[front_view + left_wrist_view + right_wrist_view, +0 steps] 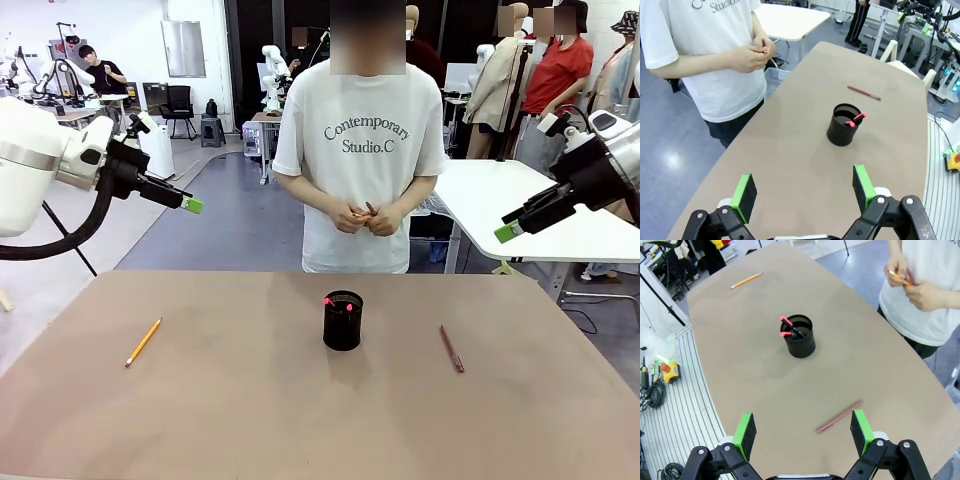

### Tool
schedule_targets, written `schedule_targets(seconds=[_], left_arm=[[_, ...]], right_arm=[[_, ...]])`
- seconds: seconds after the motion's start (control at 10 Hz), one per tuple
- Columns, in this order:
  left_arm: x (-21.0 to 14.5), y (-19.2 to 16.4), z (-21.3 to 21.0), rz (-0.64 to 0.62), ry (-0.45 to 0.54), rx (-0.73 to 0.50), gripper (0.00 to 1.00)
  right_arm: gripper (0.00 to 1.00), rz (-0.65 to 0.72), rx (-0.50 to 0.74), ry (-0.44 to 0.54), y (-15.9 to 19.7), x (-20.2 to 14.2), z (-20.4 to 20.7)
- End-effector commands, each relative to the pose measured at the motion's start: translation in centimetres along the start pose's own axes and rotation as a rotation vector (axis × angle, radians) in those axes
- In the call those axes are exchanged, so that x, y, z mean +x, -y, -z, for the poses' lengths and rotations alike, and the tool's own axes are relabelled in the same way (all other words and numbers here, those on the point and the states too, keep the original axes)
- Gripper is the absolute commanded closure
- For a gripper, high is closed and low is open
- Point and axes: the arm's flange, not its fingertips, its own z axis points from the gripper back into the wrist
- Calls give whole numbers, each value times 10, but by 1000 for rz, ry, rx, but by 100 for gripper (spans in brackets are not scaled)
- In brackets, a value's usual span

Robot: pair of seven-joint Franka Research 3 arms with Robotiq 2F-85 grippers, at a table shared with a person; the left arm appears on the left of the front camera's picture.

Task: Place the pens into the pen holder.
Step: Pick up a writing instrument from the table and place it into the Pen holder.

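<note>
From the front, the black mesh pen holder (342, 322) stands upright at the middle of the brown bench (250, 420), with the red tips of two dark pens (338, 303) poking above its rim. The yellow pencil (143, 342) lies flat well off to my left and the reddish-brown pen (452, 349) lies to my right. My left hand (190, 204) and right hand (508, 232) hang above the bench's two sides, holding nothing. A person (360, 150) in a white T-shirt stands at the far edge, fingers together. Along my left wrist, my left hand (805, 192) is spread wide and empty over bare bench. The pen holder (844, 126) stands ahead, the reddish-brown pen (864, 93) beyond it, and a white table (790, 20) sits behind. Along my right wrist, my right hand (804, 429) is spread wide too, and the reddish-brown pen (839, 417) lies just beyond its fingers. The pen holder (800, 337) stands farther on, and the yellow pencil (746, 280) lies near the far edge.
</note>
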Motion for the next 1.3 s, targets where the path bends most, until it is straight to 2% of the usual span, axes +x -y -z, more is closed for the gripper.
schedule_targets(seconds=[0.0, 0.2, 0.4, 0.9, 1.1, 1.2], left_arm=[[0, 0, 0, 6, -10, 0, 0], [0, 0, 0, 0, 0, 0, 0], [-1, -3, -5, -137, -264, 29, 0], [-31, -14, -23, -295, -662, 191, 0], [-42, -14, -23, -388, -753, 256, 0], [-47, -15, -21, -407, -756, 269, 0]], right_arm=[[0, -1, 2, 14, 0, 2, 0], [0, -1, 2, 14, 0, 2, 0], [0, -1, 2, 14, 0, 2, 0], [0, -1, 2, 14, 0, 2, 0], [0, -1, 2, 14, 0, 2, 0], [0, -1, 2, 14, 0, 2, 0]])
